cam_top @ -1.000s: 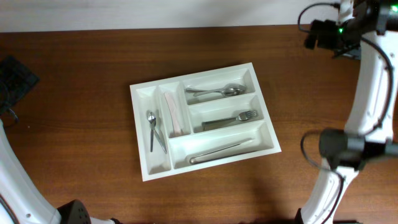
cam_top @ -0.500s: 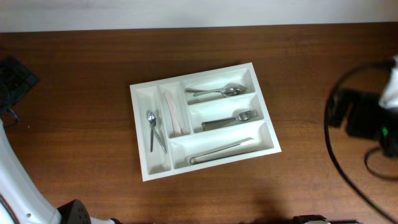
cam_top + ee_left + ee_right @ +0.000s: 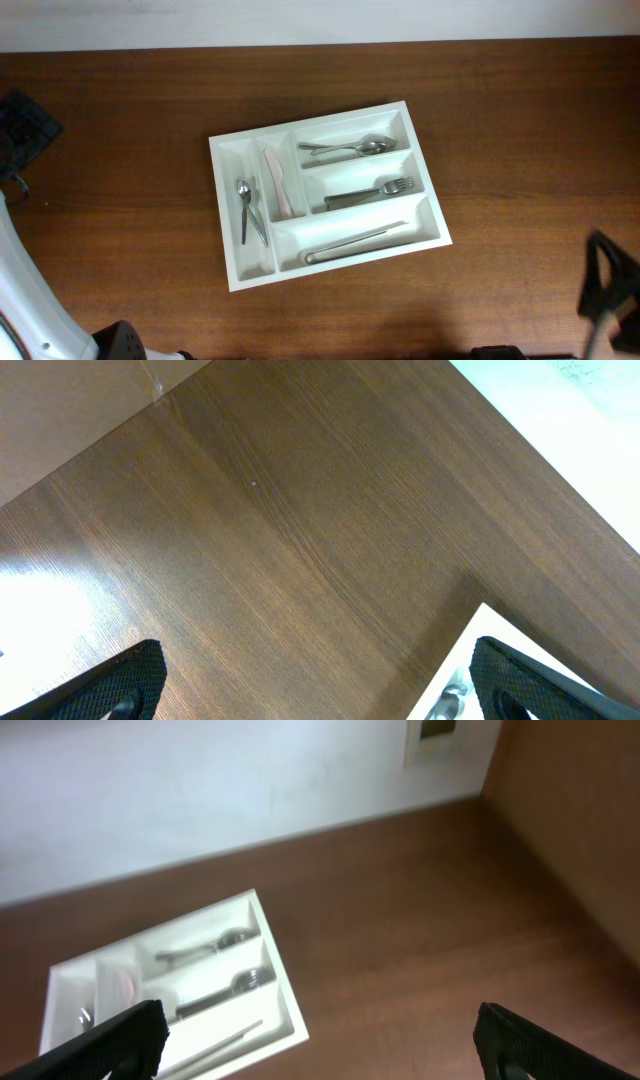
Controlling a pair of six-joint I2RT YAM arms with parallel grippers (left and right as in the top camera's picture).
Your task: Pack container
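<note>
The white five-compartment container [image 3: 221,215] lies in the middle of the wooden table. It holds two spoons [image 3: 345,147], a fork [image 3: 370,192], a knife [image 3: 355,243], a pink utensil [image 3: 280,185] and small spoons [image 3: 248,210]. My left gripper [image 3: 310,685] is open and empty over bare wood, with a corner of the container [image 3: 478,635] by its right finger. My right gripper [image 3: 322,1045] is open and empty, high above the table, right of the container [image 3: 290,1005]. The right arm [image 3: 608,290] is a dark blur at the overhead's bottom right.
The left arm [image 3: 20,270] runs along the overhead's left edge, with a black part [image 3: 22,122] at the far left. A white wall [image 3: 200,790] borders the table's far side. Brown panelling [image 3: 570,830] stands to the right.
The right arm has swung from the far right corner of the table down to the near right corner, blurred by motion. The container and its utensils have not moved.
</note>
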